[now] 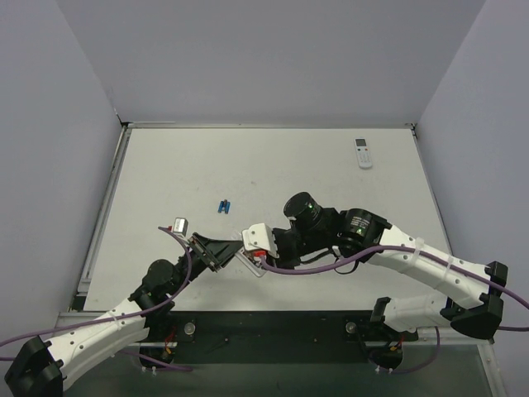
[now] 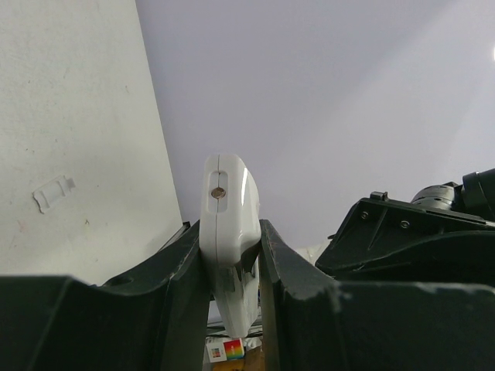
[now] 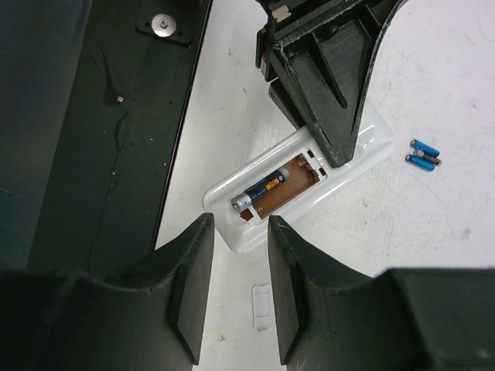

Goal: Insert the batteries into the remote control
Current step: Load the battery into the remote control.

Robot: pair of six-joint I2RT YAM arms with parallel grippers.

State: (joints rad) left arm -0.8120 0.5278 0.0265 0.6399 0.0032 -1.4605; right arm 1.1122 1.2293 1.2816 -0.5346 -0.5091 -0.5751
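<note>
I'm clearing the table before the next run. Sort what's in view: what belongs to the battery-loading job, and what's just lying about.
Job: remote control, clamped in the left gripper; seated battery in its open bay; three batteries on the table; loose battery cover.

Lying about: rounder white remote at the far right.

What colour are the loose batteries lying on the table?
Two are blue, the one between them dark. The batteries show best in the right wrist view.
</note>
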